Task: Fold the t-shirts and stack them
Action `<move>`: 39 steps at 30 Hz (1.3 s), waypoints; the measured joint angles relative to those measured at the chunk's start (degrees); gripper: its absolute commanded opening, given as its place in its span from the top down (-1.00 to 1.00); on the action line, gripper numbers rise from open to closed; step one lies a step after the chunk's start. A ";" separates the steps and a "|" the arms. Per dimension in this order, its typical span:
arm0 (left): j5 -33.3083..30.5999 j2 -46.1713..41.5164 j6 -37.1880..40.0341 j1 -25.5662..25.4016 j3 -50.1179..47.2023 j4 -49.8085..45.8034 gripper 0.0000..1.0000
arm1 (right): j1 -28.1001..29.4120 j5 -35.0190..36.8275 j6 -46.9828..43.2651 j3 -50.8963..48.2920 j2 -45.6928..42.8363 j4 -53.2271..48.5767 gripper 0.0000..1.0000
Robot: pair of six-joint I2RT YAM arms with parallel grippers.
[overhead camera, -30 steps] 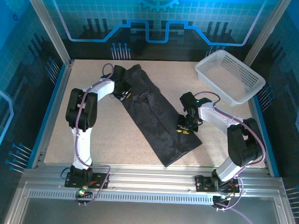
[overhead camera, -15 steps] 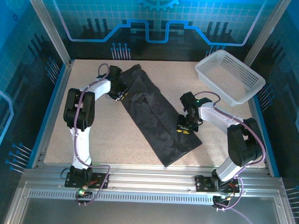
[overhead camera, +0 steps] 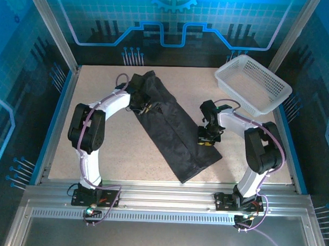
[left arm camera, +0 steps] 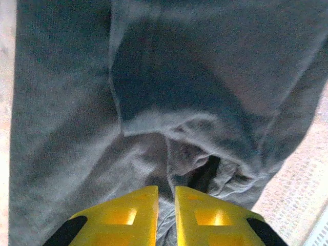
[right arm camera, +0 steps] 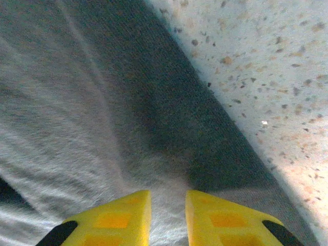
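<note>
The white basket (overhead camera: 237, 97) stands far right. The dark t-shirt (overhead camera: 175, 129) lies in a long diagonal strip, left tool (left arm camera: 165, 205) and right tool (right arm camera: 168, 210) just over it.

The top camera looks steeply down from above and behind the arm bases, far enough off to take in the whole bench (overhead camera: 126, 148). The wrist cameras look along the left gripper (left arm camera: 165, 205) and the right gripper (right arm camera: 168, 205), very close onto the t-shirt (overhead camera: 175, 131). All three views share that cloth.

no readable text or labels
</note>
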 measured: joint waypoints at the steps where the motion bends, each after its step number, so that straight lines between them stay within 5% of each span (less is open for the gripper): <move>1: -0.20 0.63 -1.22 -0.28 0.00 -0.22 0.63 | 0.00 0.33 -0.35 0.00 0.83 -0.11 0.48; 11: -0.50 13.66 -3.93 1.53 13.09 -5.60 0.63 | 1.97 2.78 -0.50 1.03 3.48 -1.62 0.49; 25: 7.78 33.40 4.26 1.49 43.91 -7.48 0.55 | 18.45 -0.61 12.96 6.10 7.67 -3.21 0.51; 29: 9.79 35.98 5.97 1.53 48.59 -7.26 0.33 | 18.25 -2.05 16.11 7.50 8.63 -3.21 0.47; 34: 8.13 31.65 8.83 1.42 43.39 -5.97 -0.18 | 17.68 -1.68 18.69 5.03 4.92 -2.60 0.15; 39: 5.01 9.03 9.97 1.16 17.97 -4.96 -0.17 | 15.17 -1.51 18.36 -0.55 -8.70 -3.37 -0.05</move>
